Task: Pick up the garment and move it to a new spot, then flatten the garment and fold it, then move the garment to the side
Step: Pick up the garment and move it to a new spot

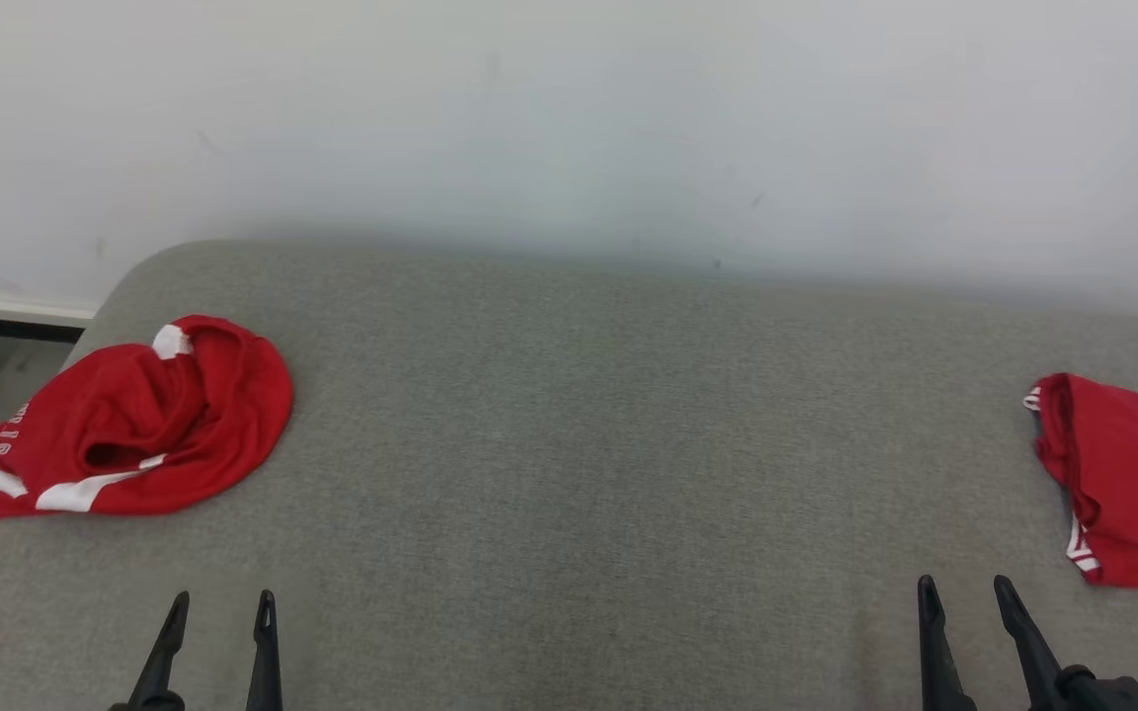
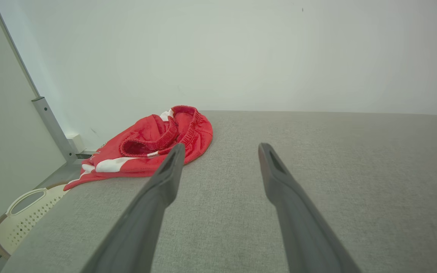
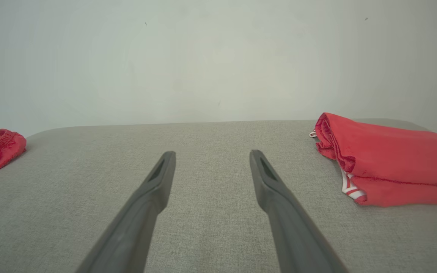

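Note:
A crumpled red garment (image 1: 134, 425) with white stripes lies at the left end of the grey padded surface (image 1: 589, 444), partly over its left edge; the left wrist view shows this garment (image 2: 154, 146) just ahead and left of my fingers. A folded red garment (image 1: 1127, 479) with white trim rests at the right end, seen to the right in the right wrist view (image 3: 389, 161). My left gripper (image 1: 221, 597) is open at the lower left, empty, short of the crumpled one. At the lower right my right gripper (image 1: 964, 585) is open and empty, left of the folded one.
A pale wall (image 1: 569, 118) rises directly behind the surface. Below the left edge a cream perforated basket (image 2: 21, 216) stands on the floor, with a grey metal post (image 2: 53, 129) beside it. Bare grey fabric spans the wide middle between the two garments.

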